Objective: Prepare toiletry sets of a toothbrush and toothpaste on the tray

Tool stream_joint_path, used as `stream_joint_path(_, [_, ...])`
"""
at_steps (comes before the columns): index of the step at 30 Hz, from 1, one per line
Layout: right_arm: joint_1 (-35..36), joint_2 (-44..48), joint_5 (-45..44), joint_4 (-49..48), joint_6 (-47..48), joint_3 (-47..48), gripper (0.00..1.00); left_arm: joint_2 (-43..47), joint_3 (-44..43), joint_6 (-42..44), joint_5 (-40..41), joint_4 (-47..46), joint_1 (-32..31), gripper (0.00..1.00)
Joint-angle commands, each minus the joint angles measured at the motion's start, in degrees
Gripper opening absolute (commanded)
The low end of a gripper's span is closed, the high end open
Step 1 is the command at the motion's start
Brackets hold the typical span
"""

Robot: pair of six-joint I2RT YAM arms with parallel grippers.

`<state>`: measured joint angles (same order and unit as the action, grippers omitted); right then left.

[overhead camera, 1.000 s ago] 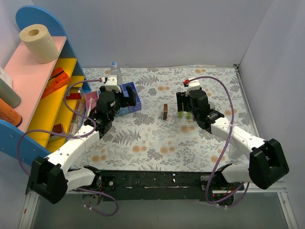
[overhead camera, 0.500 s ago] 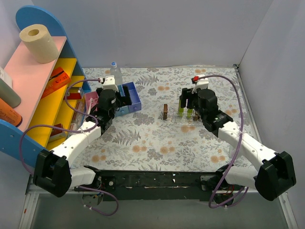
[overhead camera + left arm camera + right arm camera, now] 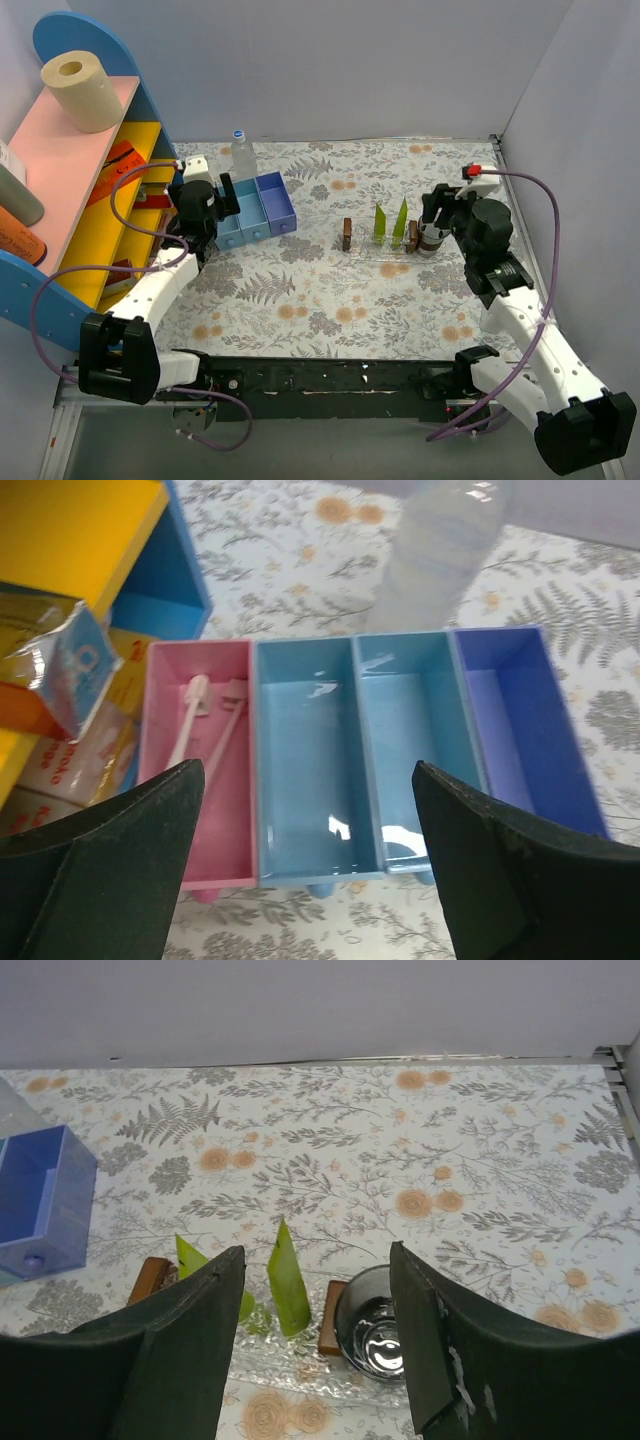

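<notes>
Two yellow-green toothpaste tubes stand upright on the clear tray; the right wrist view shows them on the tray. My right gripper is open and empty, drawn back to the right of the tubes. Two pink toothbrushes lie in the pink compartment of the compartment box. My left gripper is open and empty above the box's near side. In the top view it hides the toothbrushes.
A clear cup and brown blocks stand at the tray. A clear bottle stands behind the blue box. A shelf unit with packets fills the left side.
My right arm has pulled back to the right, off the tubes, which now stand free on the tray. My left arm has swung left and back over the box's left end.
</notes>
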<state>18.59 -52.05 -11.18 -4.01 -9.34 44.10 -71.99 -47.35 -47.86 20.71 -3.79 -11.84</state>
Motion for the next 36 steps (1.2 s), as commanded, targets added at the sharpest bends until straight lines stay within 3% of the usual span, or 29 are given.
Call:
stream_joint_path(1, [-3.1,4.8,1.2,1.6,3.6,-3.1,0.66,-0.4,-1.7,3.6,0.3,6.1,5.1,0.83])
stream_joint_path(13, [-5.3,9.9,3.6,1.0,5.6,-6.8,0.66,-8.7,-7.6,8.7,3.3,19.9,6.5,0.60])
stream_joint_path(21, [-5.6,10.6,3.8,1.1,5.7,-6.9,0.66,-7.7,-6.6,10.2,11.0,20.0,6.5,0.55])
stream_joint_path(36, [-5.8,10.8,4.4,2.0,5.5,-6.7,0.66,-7.9,-6.4,12.7,6.1,23.5,6.5,0.45])
